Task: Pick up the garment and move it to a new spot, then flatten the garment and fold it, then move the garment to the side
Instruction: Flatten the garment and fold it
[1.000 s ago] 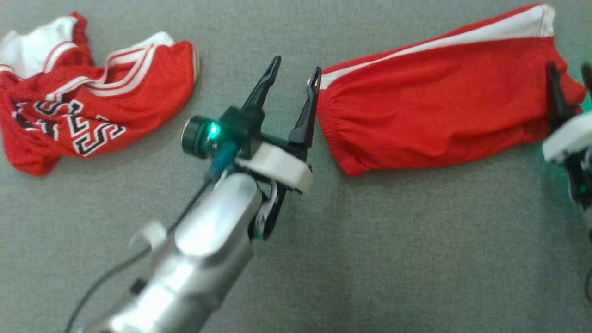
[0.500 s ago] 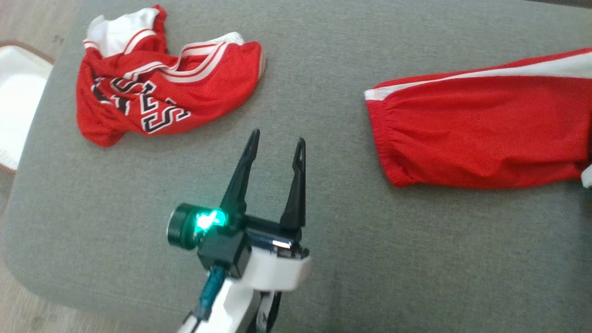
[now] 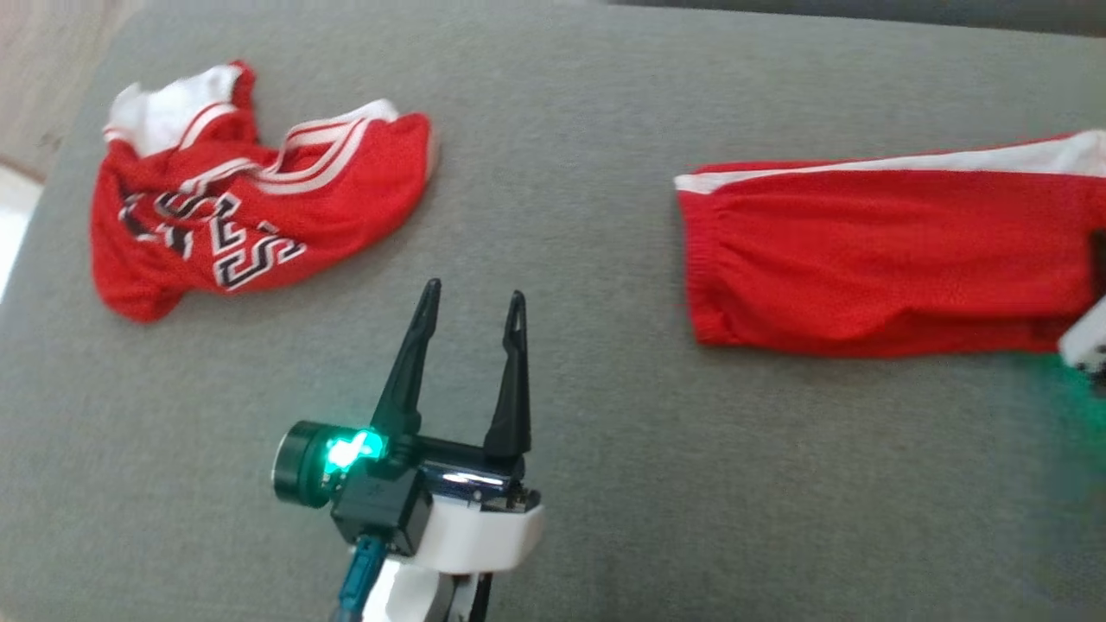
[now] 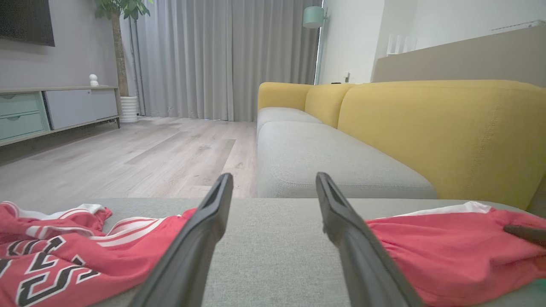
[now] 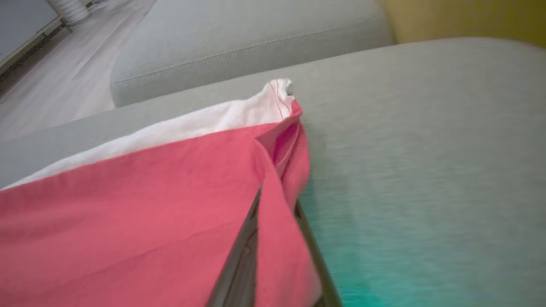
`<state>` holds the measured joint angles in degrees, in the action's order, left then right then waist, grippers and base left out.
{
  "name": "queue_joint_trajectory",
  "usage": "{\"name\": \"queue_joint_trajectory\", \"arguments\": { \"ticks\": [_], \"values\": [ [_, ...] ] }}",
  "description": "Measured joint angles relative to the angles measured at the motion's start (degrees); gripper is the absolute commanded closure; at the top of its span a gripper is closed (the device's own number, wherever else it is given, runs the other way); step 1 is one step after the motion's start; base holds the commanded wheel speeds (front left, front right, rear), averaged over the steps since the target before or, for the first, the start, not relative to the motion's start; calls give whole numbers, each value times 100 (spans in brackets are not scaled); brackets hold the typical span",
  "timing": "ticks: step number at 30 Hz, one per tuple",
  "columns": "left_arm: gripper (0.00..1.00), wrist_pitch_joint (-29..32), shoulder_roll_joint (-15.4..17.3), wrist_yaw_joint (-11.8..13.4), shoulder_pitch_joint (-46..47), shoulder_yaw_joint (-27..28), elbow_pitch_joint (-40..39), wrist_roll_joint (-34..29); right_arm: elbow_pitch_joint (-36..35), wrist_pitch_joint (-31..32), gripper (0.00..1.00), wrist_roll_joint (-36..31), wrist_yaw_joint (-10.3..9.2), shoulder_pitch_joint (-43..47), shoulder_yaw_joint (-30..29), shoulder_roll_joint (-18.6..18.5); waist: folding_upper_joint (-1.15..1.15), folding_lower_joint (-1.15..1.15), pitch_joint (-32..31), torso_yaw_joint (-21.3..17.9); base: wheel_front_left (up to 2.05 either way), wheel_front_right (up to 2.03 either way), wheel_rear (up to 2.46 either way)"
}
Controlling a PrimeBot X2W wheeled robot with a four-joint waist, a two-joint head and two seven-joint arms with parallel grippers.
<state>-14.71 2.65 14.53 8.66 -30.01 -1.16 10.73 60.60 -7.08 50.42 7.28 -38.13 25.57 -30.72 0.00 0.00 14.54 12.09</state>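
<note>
The garment (image 3: 864,259) is a pair of red shorts with a white side stripe, lying folded and flat at the right of the grey cushion (image 3: 605,484). My right gripper (image 5: 276,207) is shut on a fold of red cloth at the garment's (image 5: 149,192) right end; in the head view just its white wrist (image 3: 1084,341) shows at the right edge. My left gripper (image 3: 471,298) stands open over bare cushion, apart from the garment's elastic waistband and holding nothing. In the left wrist view its fingers (image 4: 213,221) frame the gap between the two red cloths, with the garment (image 4: 448,243) at the right.
A crumpled red jersey (image 3: 259,216) with white trim and black-and-white lettering lies at the cushion's far left. The cushion's rounded left edge (image 3: 22,259) drops to a wooden floor (image 4: 128,157). A yellow-backed sofa (image 4: 426,128) stands beyond the cushion.
The head camera has shifted. My left gripper has drawn back from the garment's waistband, still open. My right gripper has shut on the garment's right end.
</note>
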Motion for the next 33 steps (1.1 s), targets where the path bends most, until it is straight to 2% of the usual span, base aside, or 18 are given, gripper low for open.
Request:
{"name": "queue_joint_trajectory", "arguments": {
  "ticks": [6, 13, 19, 27, 28, 29, 30, 33],
  "values": [
    [0, 0, 2, -99, -80, 111, 2, -23, 18, -183, 100, -62, 0, -5, 11, -565, 0, 0, -124, -401, 0, 0, 0],
    [0, 0, 3, -193, -79, 110, 57, -20, -345, -431, 100, -285, 0, -213, 165, -611, 0, 1, -168, -621, 0, 0, 0],
    [0, 0, 3, -201, -79, 53, 162, -2, -1003, -495, 100, -664, 0, -600, 604, -409, 0, 0, -296, -615, 0, 0, 0],
    [0, 0, 5, -276, -95, 34, 265, 163, -1893, 66, 100, -925, 0, -576, 1668, 300, 0, 0, -475, -339, 0, 0, 0],
    [0, 0, 5, -275, -96, 34, 266, 185, -1973, 120, 95, -923, 0, -543, 1786, 374, 0, 0, -492, -300, 0, 0, 0],
    [0, 0, 5, -275, -99, 32, 266, 198, -2033, 159, 54, -918, 0, -494, 1876, 445, 0, 0, -509, -266, 0, 0, 0],
    [0, 0, 5, -275, -104, 29, 268, 199, -2065, 162, 0, -901, 0, -424, 1938, 527, 0, 0, -527, -235, 0, 0, 0],
    [0, 0, 7, -269, -169, 29, 270, 200, -2151, 148, 0, -848, 0, -135, 2098, 727, 0, 0, -593, -176, 0, 0, 0]
  ]
}}
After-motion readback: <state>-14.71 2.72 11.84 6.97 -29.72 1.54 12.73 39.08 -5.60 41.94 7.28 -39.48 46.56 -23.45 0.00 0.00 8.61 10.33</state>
